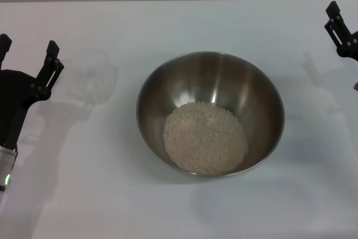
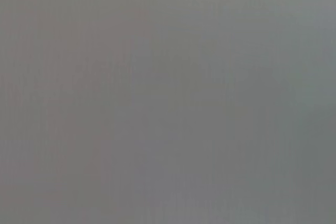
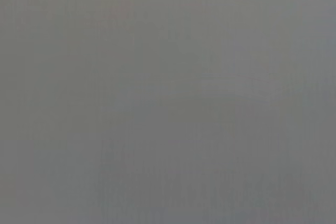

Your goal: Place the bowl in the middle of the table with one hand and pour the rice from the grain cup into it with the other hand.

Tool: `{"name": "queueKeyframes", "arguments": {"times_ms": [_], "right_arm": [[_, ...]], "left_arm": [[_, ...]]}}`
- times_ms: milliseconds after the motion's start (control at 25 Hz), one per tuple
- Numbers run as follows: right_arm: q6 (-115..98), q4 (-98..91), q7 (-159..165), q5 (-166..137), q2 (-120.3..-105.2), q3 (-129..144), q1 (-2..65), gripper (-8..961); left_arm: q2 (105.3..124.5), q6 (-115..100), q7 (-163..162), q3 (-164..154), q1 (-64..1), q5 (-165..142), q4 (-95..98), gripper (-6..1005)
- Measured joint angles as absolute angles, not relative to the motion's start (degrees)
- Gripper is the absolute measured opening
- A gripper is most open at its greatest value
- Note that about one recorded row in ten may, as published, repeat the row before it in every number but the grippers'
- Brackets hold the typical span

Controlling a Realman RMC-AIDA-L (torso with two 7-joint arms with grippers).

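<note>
White table (image 1: pixel 313 205) fills the head view, a pale wall strip along its far edge. Both wrist views show only flat grey, nothing to read.

Bowl (image 1: pixel 263 90): steel, upright, about the middle of the table, untouched by either arm.

Rice (image 1: pixel 205 137): pale heap low in the bowl, on the near side of its floor. No stray grains seen on the table.

Left gripper (image 1: pixel 28 51): at the left edge, fingers spread, holding nothing.

Right gripper (image 1: pixel 342 29): far right edge, only partly in view; fingers part open.

Grain cup (image 1: pixel 92 82): faint, translucent, standing on the table just beside the left gripper, well apart from the bowl. Looks empty.

Judgement: bowl placed, rice poured, cup set down. Little seems left beyond parking the arms.
</note>
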State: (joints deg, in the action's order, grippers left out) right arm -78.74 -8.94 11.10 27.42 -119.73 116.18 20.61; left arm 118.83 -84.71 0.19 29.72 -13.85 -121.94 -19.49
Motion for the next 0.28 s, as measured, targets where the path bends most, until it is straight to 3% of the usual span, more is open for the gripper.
{"name": "queueKeyframes", "arguments": {"times_ms": [120,280], "right_arm": [[-76.9,-10.0,11.1,27.4,-119.68,116.2,21.6,715],[-75.9,-10.4,11.1,27.5,-119.63,116.2,22.6,715]], "left_arm": [[118.95,-84.2,0.1,30.3,-14.3,-121.8,-19.5,865],[119.06,-83.7,0.1,30.8,-14.4,-121.7,-19.9,870]]}}
